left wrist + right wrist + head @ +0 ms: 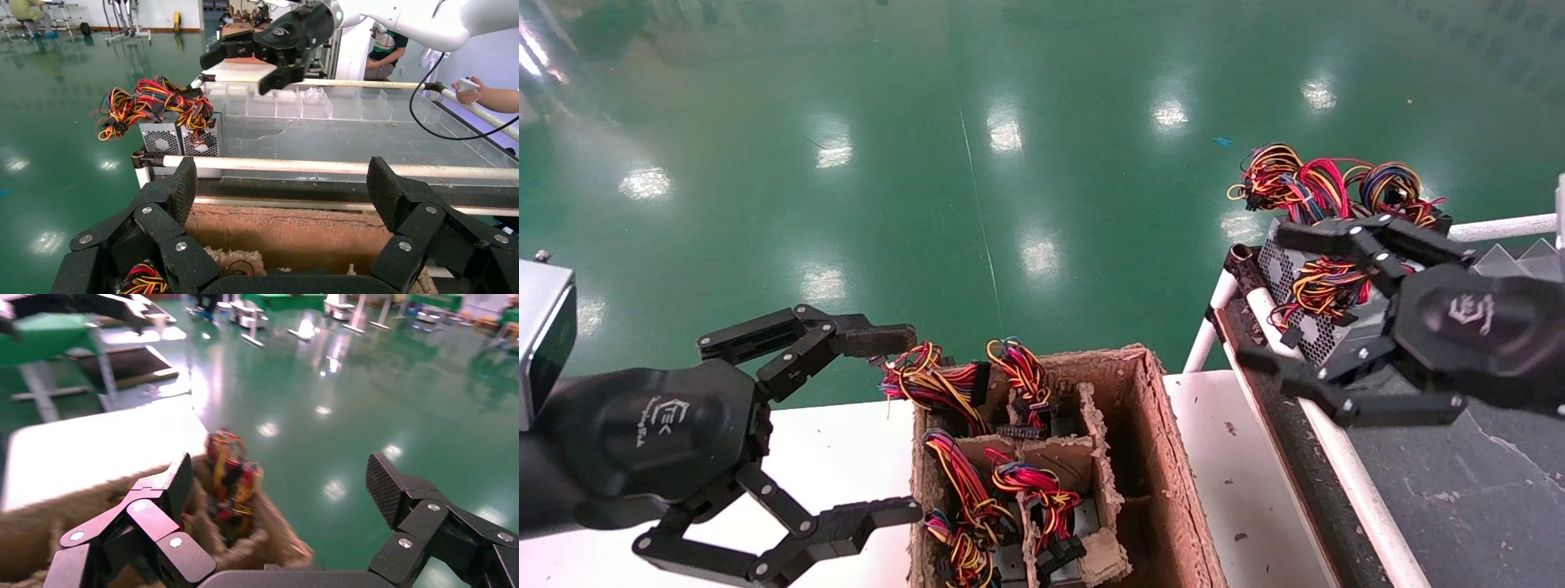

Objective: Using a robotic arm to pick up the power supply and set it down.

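Two power supplies (1285, 273) stand side by side at the far left corner of the dark belt table (1459, 490), silver boxes (160, 141) with fan grilles and red, yellow and orange wires on top. My right gripper (1269, 298) hangs open and empty over them; the left wrist view shows this gripper (269, 46) well above the belt. More power supplies (1042, 506) sit in the compartments of a brown cardboard box (1173, 457), wires (231, 471) sticking up. At the box's left side my left gripper (899, 425) is open with nothing between its fingers (182, 187).
The box rests on a white table (846, 441). A white rail (1336, 445) edges the belt table, with clear plastic trays (294, 105) farther along it. A person's hand (474, 89) holds a small device beyond the belt. Green floor (1009, 163) lies ahead.
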You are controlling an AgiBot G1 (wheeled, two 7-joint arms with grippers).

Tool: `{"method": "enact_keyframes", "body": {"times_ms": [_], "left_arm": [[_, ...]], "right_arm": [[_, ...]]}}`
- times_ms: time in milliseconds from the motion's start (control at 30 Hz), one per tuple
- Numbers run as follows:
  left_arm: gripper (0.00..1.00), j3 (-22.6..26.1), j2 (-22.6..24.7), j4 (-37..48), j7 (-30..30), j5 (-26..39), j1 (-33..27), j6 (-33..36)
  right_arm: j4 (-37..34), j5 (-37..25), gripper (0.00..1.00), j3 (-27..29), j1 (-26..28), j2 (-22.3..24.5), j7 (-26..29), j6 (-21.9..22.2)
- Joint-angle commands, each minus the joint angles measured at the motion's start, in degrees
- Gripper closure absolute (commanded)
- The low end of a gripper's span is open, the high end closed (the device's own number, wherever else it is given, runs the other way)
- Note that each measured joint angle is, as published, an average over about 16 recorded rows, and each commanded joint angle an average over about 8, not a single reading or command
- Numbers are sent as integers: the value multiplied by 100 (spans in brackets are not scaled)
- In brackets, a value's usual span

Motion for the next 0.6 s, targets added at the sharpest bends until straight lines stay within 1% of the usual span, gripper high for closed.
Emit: {"method": "enact_keyframes", "body": {"times_ms": [33,600], "left_arm": [[0,0,0,0,0,0,0,0],[0,0,0,1,1,-1,1,-1]], "right_arm": [[142,92,0,-24,-72,-13,70,-29],[1258,816,0,-208,-637,-110,611,-256]]}}
